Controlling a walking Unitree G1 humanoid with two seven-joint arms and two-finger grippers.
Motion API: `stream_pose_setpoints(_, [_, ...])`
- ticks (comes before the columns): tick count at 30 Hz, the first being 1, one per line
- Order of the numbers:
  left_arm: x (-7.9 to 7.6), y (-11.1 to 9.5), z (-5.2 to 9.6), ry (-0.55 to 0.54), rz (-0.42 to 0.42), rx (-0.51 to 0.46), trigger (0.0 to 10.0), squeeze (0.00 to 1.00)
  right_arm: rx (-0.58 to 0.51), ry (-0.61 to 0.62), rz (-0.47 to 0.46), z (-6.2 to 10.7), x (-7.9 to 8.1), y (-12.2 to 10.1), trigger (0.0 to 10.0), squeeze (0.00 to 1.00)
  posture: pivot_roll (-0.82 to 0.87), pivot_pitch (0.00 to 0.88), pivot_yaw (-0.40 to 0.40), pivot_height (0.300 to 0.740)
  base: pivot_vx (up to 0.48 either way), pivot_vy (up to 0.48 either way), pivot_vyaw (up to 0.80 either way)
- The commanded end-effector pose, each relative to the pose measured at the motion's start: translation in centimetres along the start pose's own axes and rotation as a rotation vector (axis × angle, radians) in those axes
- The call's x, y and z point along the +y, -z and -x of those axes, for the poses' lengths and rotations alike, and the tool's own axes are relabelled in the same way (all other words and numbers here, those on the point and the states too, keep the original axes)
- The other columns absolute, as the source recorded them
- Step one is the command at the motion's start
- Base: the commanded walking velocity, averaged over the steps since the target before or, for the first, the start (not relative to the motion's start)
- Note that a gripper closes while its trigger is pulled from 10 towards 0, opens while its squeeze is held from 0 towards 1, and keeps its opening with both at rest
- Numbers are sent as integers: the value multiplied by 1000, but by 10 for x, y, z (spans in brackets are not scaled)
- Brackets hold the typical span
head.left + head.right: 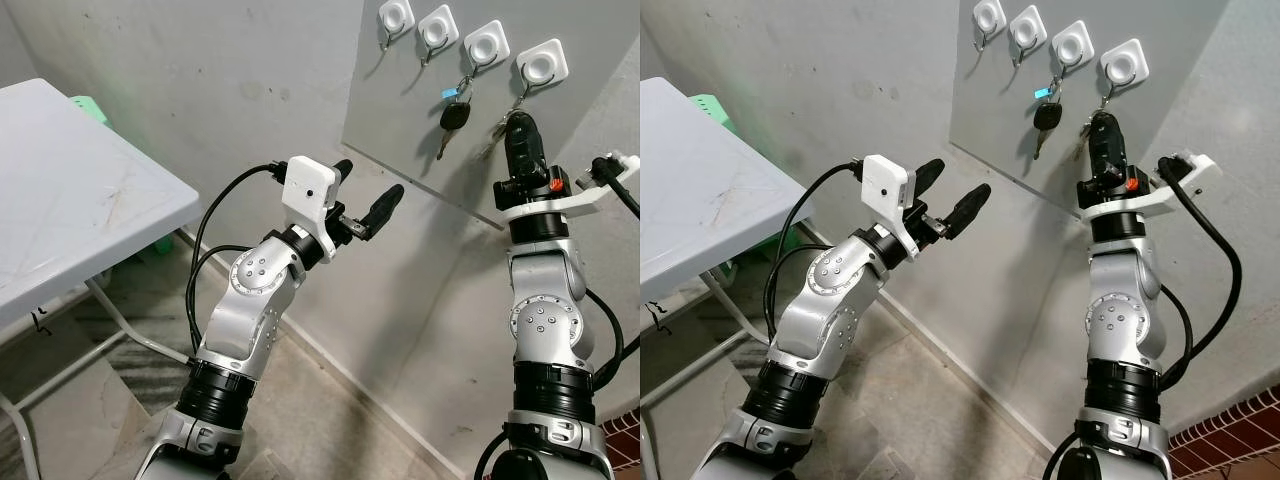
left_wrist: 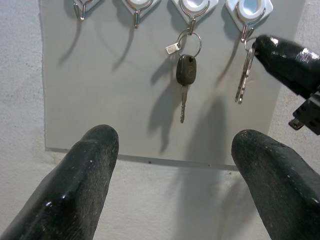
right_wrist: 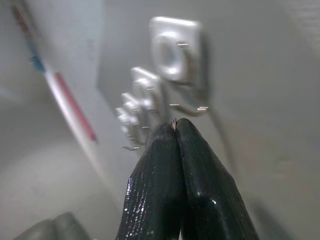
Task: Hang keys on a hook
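Observation:
Several white hooks sit in a row on a grey board on the wall. A black car key with a blue tag hangs from the third hook. A bunch of silver keys hangs at the rightmost hook. My right gripper is raised to that hook, shut on the top of the silver keys; in the right wrist view its tips pinch a thin metal edge just under the hook. My left gripper is open in mid-air, lower and to the left, facing the board.
A white folding table stands at the left, with a green object behind it. The two leftmost hooks are bare. Wall and floor meet below my arms, and a red wire rack stands at the lower right.

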State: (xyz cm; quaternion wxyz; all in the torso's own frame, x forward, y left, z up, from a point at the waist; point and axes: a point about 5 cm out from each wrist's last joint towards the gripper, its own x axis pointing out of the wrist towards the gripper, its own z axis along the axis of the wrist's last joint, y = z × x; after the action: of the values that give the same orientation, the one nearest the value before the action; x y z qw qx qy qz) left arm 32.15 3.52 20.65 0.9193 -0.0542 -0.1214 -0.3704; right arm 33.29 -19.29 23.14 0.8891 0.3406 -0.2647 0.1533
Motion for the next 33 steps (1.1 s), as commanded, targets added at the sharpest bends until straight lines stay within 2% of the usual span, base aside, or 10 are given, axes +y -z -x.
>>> stream_pose_setpoints(1, [-1,-4,0,2,-8,-11,10000,0,-13,-62,-7,-4,11,-4,10000,0,-11,33,-60,740,0,0,0])
stream_pose_setpoints(17, [-2,-4,-1,5,-5,-9,10000,0,-69,-2,-35,-9,5,-13,10000,0,-12,32,-60,740,0,0,0])
stream_pose_setpoints(33, [-2,-5,-1,0,2,-14,10000,0,-71,33,-84,-12,3,-12,10000,0,-7,25,-65,740,0,0,0])
